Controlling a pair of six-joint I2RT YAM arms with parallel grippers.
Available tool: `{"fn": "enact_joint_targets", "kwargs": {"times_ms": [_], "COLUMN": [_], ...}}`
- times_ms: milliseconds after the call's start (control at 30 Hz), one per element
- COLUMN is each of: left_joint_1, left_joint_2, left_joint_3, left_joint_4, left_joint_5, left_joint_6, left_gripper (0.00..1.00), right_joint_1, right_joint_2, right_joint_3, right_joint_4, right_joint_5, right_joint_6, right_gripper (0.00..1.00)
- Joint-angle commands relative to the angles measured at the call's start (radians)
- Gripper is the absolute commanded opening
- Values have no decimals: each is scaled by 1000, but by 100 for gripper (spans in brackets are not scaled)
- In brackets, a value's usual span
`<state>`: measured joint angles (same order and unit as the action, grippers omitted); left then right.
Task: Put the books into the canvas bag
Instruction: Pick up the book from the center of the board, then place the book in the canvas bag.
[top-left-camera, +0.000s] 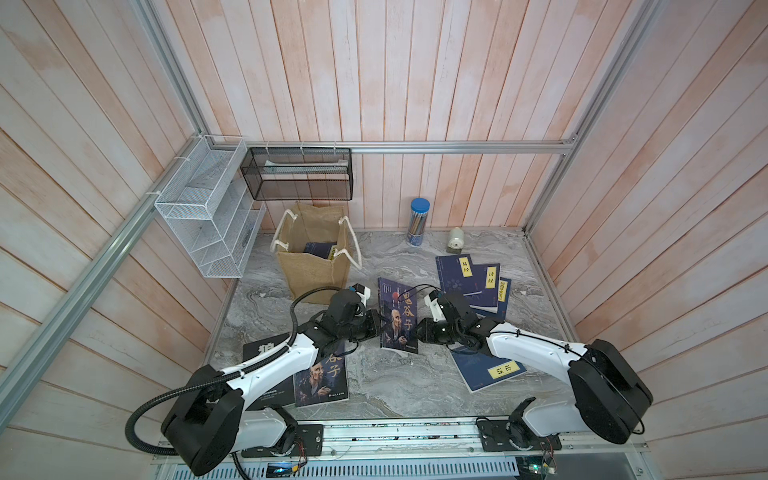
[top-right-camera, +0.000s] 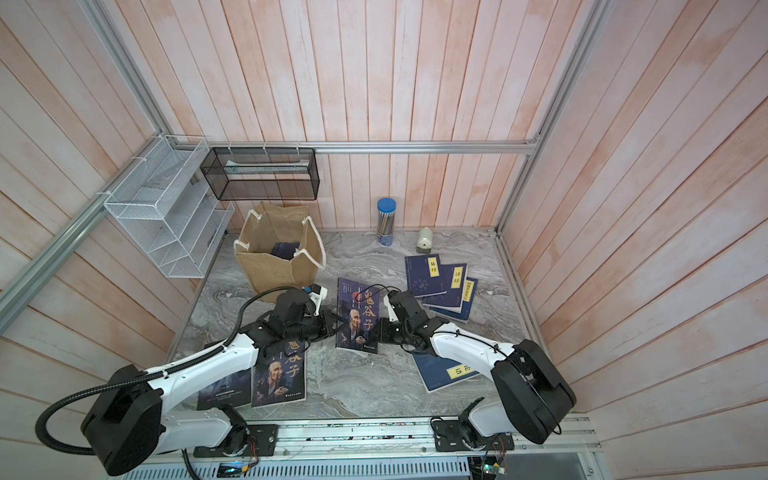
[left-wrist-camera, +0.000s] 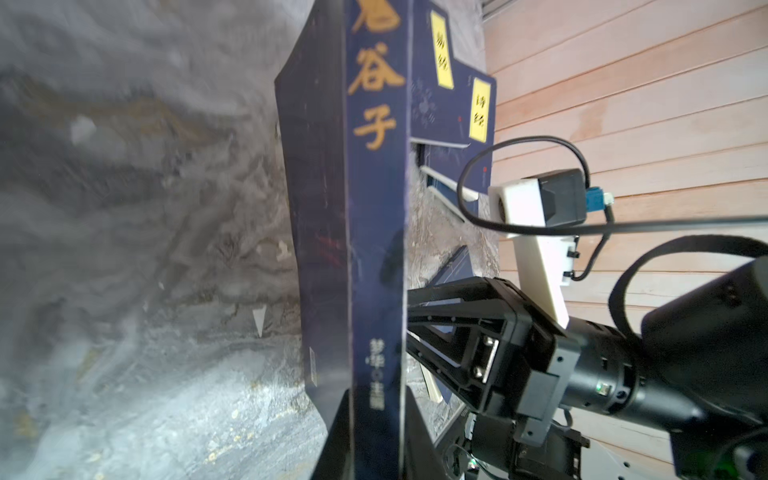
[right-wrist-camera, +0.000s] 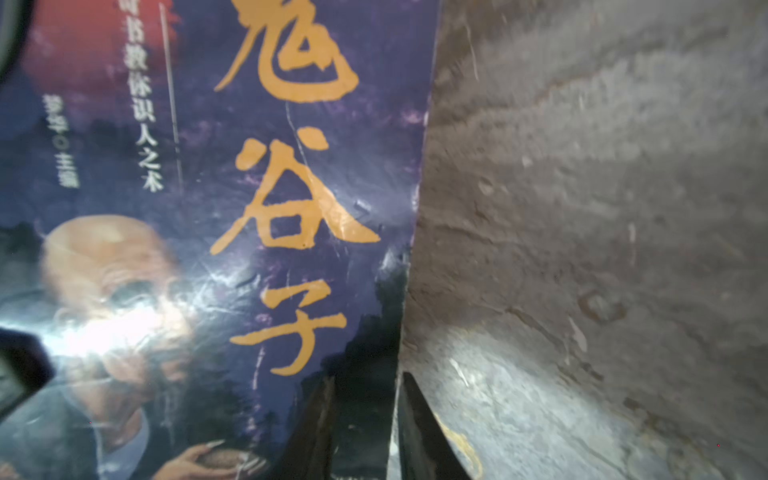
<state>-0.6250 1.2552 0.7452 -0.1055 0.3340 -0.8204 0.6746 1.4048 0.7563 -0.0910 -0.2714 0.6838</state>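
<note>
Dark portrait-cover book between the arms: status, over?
Left fingers shut on dark old-man portrait book, spine edge. Right fingers straddle opposite edge, grip unclear. Tan burlap bag upright, mouth open, nothing across it.

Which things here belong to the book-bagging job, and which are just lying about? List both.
Job: canvas bag, navy book inside it, middle portrait book, second portrait book, black book, fanned navy books, lone navy book.

Lying about: white wire rack, black mesh basket, pencil tube, small cream object.
</note>
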Motion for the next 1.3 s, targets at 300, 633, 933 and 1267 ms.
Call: {"fn": "enact_joint_targets", "kwargs": {"times_ms": [300, 633, 933, 1267], "left_joint_1": [63, 62, 61, 66], "left_joint_2": [-368, -595, -641, -478], "left_joint_3": [131, 149, 299, 491], "left_joint_4": [-285, -388, -463, -469], "left_joint_5": [-382, -649, -806, -837], "left_joint_6": [391, 456, 573, 711], "left_gripper": [0, 0, 0, 0], "right_joint_1": [5, 20, 54, 72], "right_joint_2": [154, 449, 708, 910], "right_joint_3": [475, 905, 1255, 1509], "right_joint_4": [-78, -94, -122, -201], "right_joint_5": [89, 48, -11, -48], "right_joint_6": [-99, -102, -78, -44], "right_gripper": [34, 39, 44, 42]}}
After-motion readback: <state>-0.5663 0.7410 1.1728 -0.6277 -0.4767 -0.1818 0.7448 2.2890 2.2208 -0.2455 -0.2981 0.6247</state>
